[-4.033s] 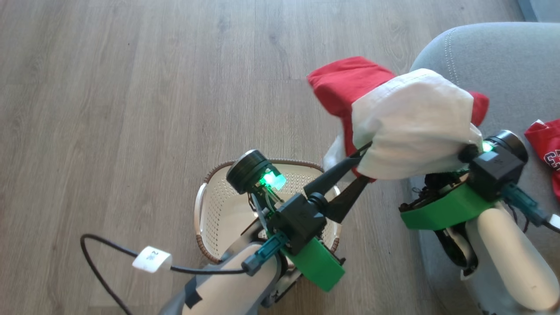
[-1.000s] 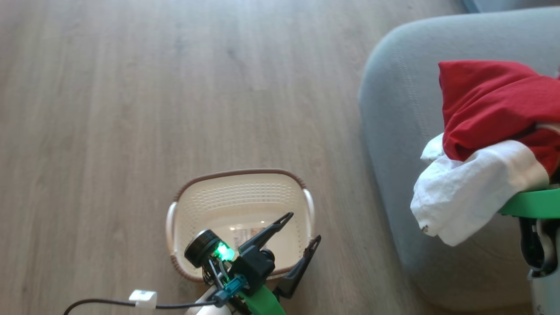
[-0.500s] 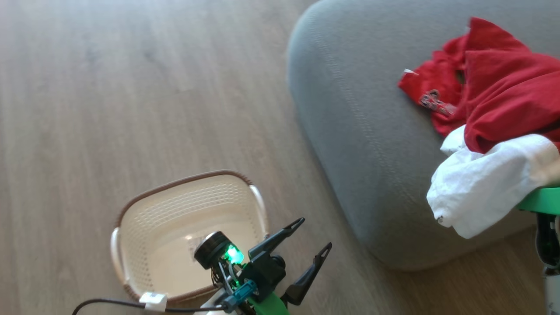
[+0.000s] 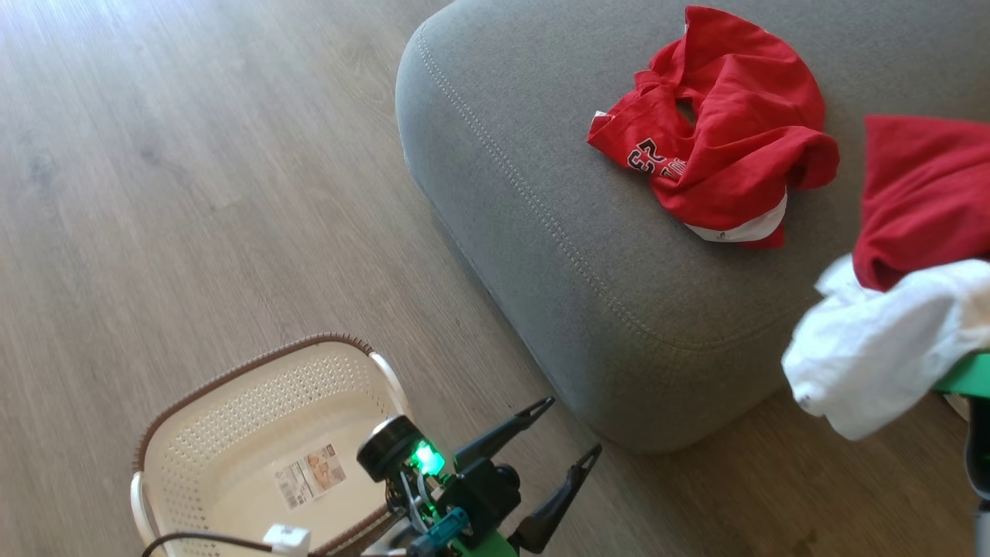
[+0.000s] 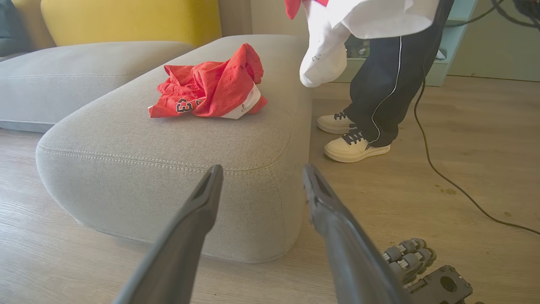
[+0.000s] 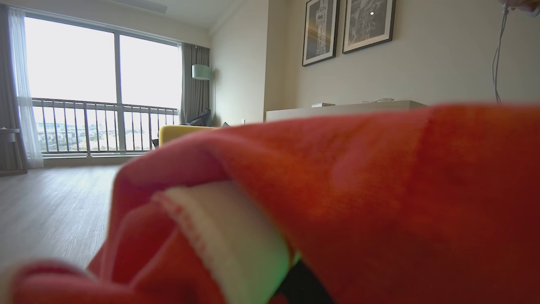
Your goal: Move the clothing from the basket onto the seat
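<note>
The cream basket (image 4: 193, 402) stands on the floor at the lower left, holding no clothing, its bottom label showing. My left gripper (image 4: 570, 426) hangs open just right of it, nothing between its fingers; in the left wrist view the left gripper (image 5: 262, 171) points at the seat's front. On the grey seat (image 4: 541, 232) lies one crumpled red garment (image 4: 719, 147) (image 5: 211, 82). A second red and white garment (image 4: 897, 309) (image 5: 337, 38) hangs held in my right gripper at the right edge, above the seat's near corner. It covers my right gripper, and that clothing (image 6: 337, 190) lies against the right wrist lens.
A person's dark trouser legs and pale shoes (image 5: 358, 143) stand beside the seat's far side. A black cable (image 5: 438, 169) trails over the wood floor there. A yellow sofa back (image 5: 126, 19) rises behind the seat. My own wheeled base (image 5: 422, 266) is near the left gripper.
The head camera has swung toward the seat, bringing the lying red garment fully into view. The held garment stays in my right gripper. My left gripper has opened by the basket.
</note>
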Controlling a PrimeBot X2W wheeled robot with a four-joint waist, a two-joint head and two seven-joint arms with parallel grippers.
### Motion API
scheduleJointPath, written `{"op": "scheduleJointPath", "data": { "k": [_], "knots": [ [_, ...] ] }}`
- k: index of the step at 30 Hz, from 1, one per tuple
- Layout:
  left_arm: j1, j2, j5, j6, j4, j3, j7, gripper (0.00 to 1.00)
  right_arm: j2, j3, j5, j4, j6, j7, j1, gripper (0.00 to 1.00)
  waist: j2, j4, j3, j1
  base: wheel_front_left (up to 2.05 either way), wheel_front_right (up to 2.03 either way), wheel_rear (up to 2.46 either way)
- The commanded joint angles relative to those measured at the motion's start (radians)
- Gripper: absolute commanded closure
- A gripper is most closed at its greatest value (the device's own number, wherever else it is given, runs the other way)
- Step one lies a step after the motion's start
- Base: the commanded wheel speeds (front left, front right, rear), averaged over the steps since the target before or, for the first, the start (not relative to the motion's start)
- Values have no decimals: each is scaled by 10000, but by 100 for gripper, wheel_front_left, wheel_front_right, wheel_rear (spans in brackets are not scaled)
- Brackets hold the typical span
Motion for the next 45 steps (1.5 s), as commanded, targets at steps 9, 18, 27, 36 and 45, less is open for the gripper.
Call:
{"op": "scheduleJointPath", "data": {
  "k": [9,18,27,36,45],
  "knots": [
    [-487,-109,-120,42,-242,22,-49,0,-27,-259,-70,-635,-2,-23,192,100,-1,-12,42,0,0,0,0],
    [-486,-123,-139,55,-252,105,-49,0,-40,-483,-283,-478,-2,-23,52,100,-1,-54,85,0,0,0,0],
    [-606,293,90,112,-304,304,-49,0,-562,-213,-252,250,-2,-23,-1447,100,-1,-269,1056,0,0,0,0],
    [-1261,1370,573,197,-457,-17,-49,0,-1145,-436,-206,890,-2,-23,-4122,100,-1,-130,3370,0,0,0,0],
    [-2159,2134,727,375,-918,-212,-49,0,-1553,-1447,26,2322,-2,-23,-6568,100,-1,343,5341,0,0,0,0]
  ]
}}
